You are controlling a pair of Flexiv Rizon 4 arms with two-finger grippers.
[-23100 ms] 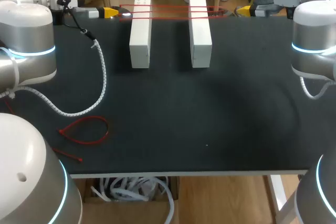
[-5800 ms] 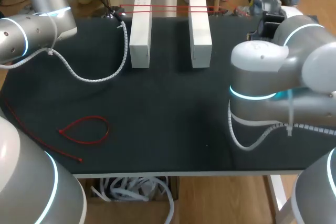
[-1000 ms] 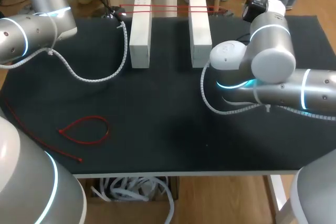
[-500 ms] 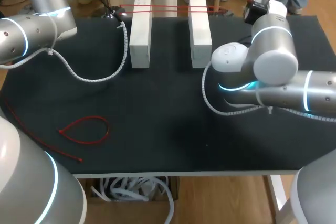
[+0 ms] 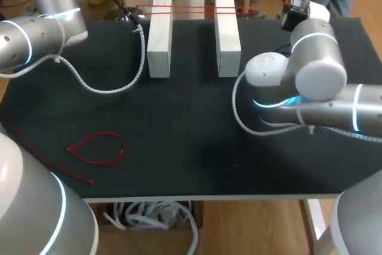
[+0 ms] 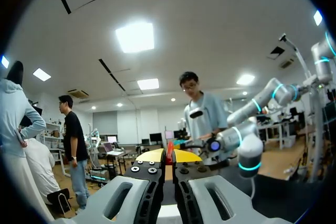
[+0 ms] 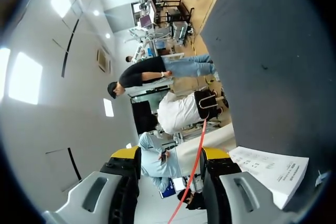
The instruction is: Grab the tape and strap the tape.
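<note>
Red tape (image 5: pixel 191 9) lifted clear of white blocks (image 5: pixel 160 34), left gripper (image 6: pixel 169 156) clamped on it, right gripper (image 7: pixel 170 153) spread around it

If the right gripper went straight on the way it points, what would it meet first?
Probably nothing on the table: the right gripper points out past its edge. Only the red strap runs ahead between its fingers; the white block sits aside.

Bright, even overhead light, only faint soft shadows on the matte black table (image 5: pixel 179 88).
</note>
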